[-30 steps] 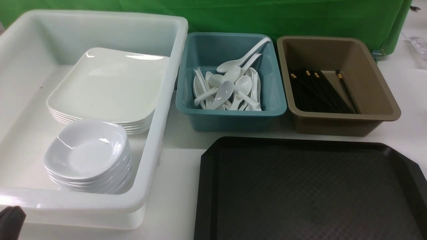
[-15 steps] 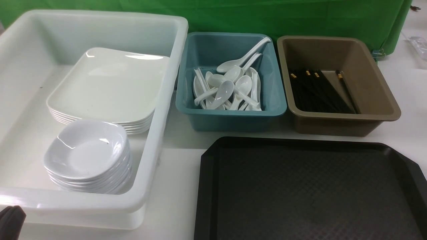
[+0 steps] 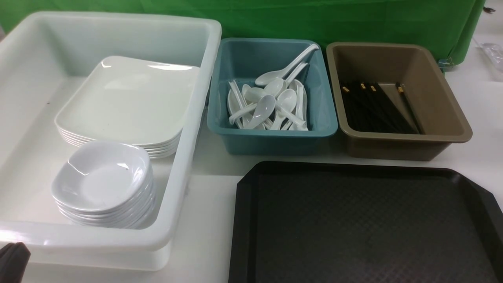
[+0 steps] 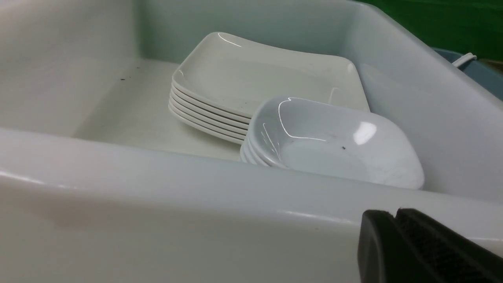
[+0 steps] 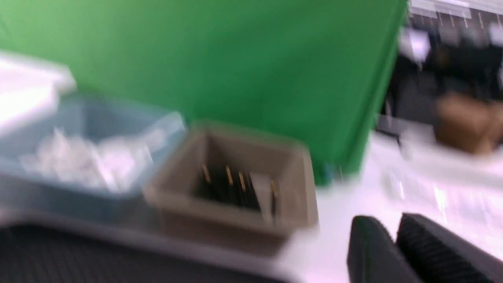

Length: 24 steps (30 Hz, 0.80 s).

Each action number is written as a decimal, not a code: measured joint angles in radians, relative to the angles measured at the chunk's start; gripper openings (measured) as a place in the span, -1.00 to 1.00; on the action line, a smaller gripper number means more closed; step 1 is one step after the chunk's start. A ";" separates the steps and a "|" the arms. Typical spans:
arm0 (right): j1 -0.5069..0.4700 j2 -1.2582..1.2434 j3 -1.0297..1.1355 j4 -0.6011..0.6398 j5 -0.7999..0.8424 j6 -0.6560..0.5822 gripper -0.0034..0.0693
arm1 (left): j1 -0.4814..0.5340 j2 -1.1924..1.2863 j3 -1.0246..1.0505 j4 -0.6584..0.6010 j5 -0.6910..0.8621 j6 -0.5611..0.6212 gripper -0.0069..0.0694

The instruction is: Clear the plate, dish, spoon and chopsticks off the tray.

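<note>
The black tray (image 3: 353,220) lies at the front right with nothing on it. A stack of white plates (image 3: 125,98) and a stack of small white dishes (image 3: 104,181) sit in the white bin (image 3: 118,239). White spoons (image 3: 267,102) lie in the teal bin (image 3: 275,141). Black chopsticks (image 3: 373,106) lie in the brown bin (image 3: 393,147). My left gripper (image 3: 15,247) is shut and empty, low at the white bin's near left corner; it also shows in the left wrist view (image 4: 395,214). My right gripper (image 5: 393,226) is part open and empty and out of the front view.
A green cloth (image 3: 314,19) hangs behind the bins. A strip of white table (image 3: 212,204) runs between the white bin and the tray. The right wrist view is blurred; it shows the brown bin (image 5: 235,196) and the teal bin (image 5: 78,149) ahead.
</note>
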 joint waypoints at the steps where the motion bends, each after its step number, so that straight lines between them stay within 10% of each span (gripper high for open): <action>1: -0.020 -0.001 0.041 0.000 0.000 0.002 -0.50 | 0.000 0.000 0.000 0.000 0.000 0.000 -0.77; 24: -0.063 -0.081 0.250 0.000 0.094 0.094 -0.32 | 0.000 0.000 0.000 0.001 0.001 0.000 -0.77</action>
